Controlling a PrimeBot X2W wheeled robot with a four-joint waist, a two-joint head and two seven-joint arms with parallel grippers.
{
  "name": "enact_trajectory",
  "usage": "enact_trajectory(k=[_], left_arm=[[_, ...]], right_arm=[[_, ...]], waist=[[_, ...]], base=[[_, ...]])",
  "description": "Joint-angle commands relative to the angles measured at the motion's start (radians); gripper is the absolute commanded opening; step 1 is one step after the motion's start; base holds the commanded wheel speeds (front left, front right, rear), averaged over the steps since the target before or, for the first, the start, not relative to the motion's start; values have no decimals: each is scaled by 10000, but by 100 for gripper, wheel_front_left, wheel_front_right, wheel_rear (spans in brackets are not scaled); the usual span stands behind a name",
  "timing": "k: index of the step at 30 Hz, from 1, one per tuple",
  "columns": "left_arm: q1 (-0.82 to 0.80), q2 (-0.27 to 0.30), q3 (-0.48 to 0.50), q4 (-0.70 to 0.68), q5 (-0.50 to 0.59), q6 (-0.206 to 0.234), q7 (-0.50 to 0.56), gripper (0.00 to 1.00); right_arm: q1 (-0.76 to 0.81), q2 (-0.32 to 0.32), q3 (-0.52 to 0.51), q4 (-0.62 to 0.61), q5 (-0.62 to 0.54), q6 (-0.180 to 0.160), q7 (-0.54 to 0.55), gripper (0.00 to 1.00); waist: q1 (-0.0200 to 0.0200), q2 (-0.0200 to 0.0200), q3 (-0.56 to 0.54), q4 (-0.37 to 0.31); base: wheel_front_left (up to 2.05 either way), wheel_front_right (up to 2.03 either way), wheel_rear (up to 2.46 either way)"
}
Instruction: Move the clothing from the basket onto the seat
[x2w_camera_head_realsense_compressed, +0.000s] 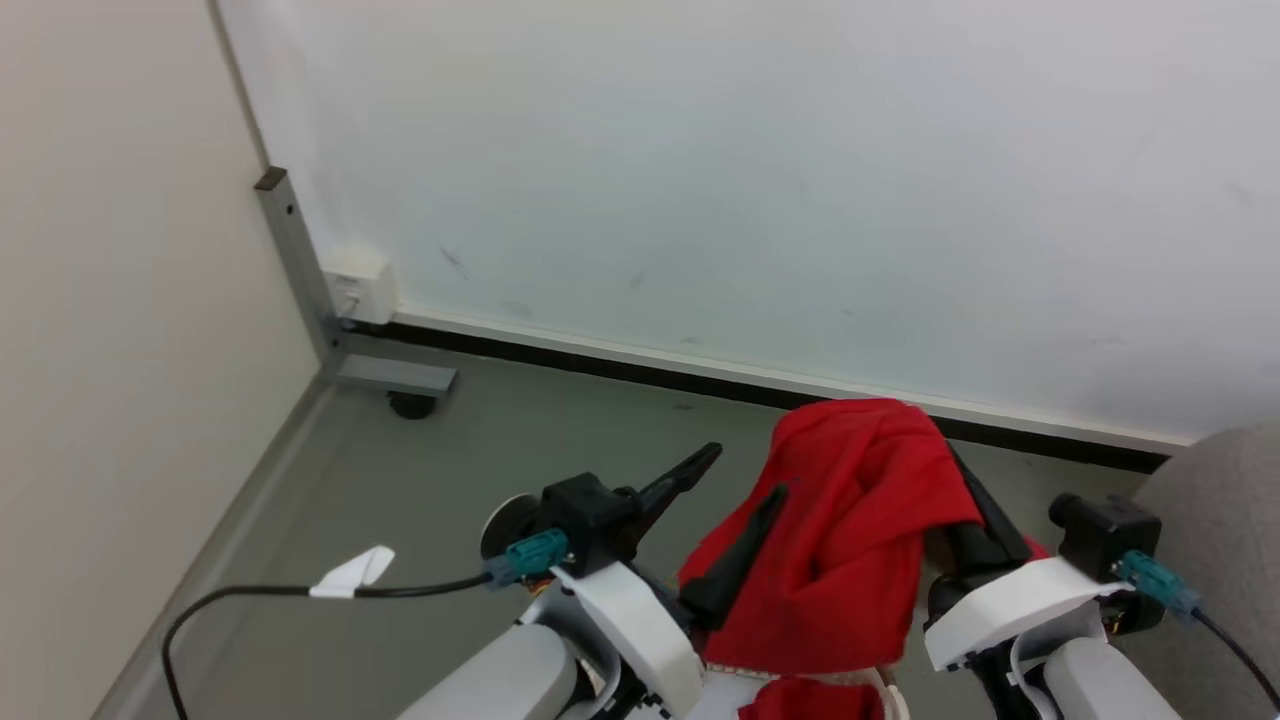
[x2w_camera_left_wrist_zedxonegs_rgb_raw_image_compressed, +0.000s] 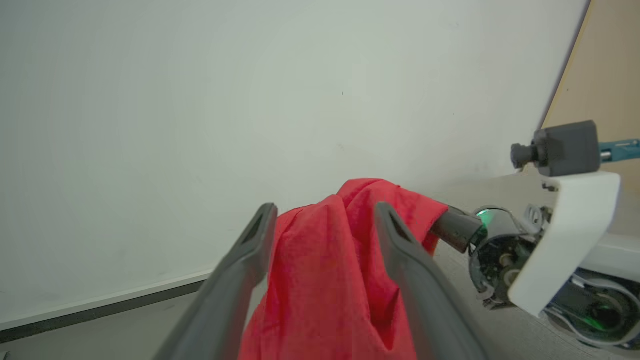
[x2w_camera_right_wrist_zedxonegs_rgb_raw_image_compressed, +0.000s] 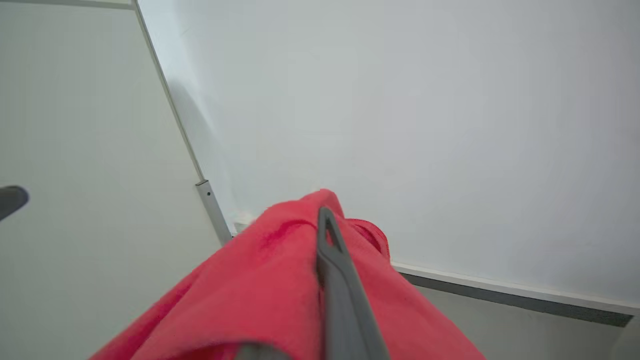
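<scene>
A bright red piece of clothing (x2w_camera_head_realsense_compressed: 850, 530) hangs in the air, draped over my right gripper (x2w_camera_head_realsense_compressed: 930, 430), which is shut on its top fold. In the right wrist view one dark finger (x2w_camera_right_wrist_zedxonegs_rgb_raw_image_compressed: 330, 260) rises out of the red cloth (x2w_camera_right_wrist_zedxonegs_rgb_raw_image_compressed: 265, 280) and the other is buried under it. My left gripper (x2w_camera_head_realsense_compressed: 748, 472) stands open just left of the cloth, with one finger lying against the fabric. The left wrist view has the red cloth (x2w_camera_left_wrist_zedxonegs_rgb_raw_image_compressed: 325, 270) hanging between and beyond the spread fingers. The grey seat (x2w_camera_head_realsense_compressed: 1225, 500) shows at the right edge. The basket is partly visible between my arms at the bottom edge.
A pale wall with a dark baseboard (x2w_camera_head_realsense_compressed: 700, 375) stands close ahead, above grey-green floor. In the left corner are a grey metal post (x2w_camera_head_realsense_compressed: 295, 260) with a footed base and a white wall box (x2w_camera_head_realsense_compressed: 355, 285). A black cable with a white tag (x2w_camera_head_realsense_compressed: 350, 575) trails left.
</scene>
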Motion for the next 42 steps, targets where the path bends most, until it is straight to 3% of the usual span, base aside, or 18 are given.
enact_trajectory(k=[1,9,24,33,42], left_arm=[[219,78,29,-78,-62,43,-116,100],[389,313,148,-445,278,88,-331,100],[885,338,811,-598,697,294,-421,100],[1174,280,1138,-664,1178,141,-424,100],[700,622,1144,-927,1495,-133,-402,100]], right_arm=[[138,15,-226,-181,-56,-21,-4,0],[348,13,-1226,-1199,-282,-21,-2,0],[877,-252,-1477,-2371,-892,-21,-2,0],[1102,-71,-1852,-2703,-1004,-21,-2,0],[-291,-435,-2573,-2394,-1011,-21,218,0]], waist=[[-1,-1,73,-554],[-1,-1,338,-2286],[-1,-1,797,-5718],[-1,-1,1102,-6404],[-1,-1,2323,-5893]], base=[[0,0,0],[0,0,0],[0,0,0],[0,0,0],[0,0,0]])
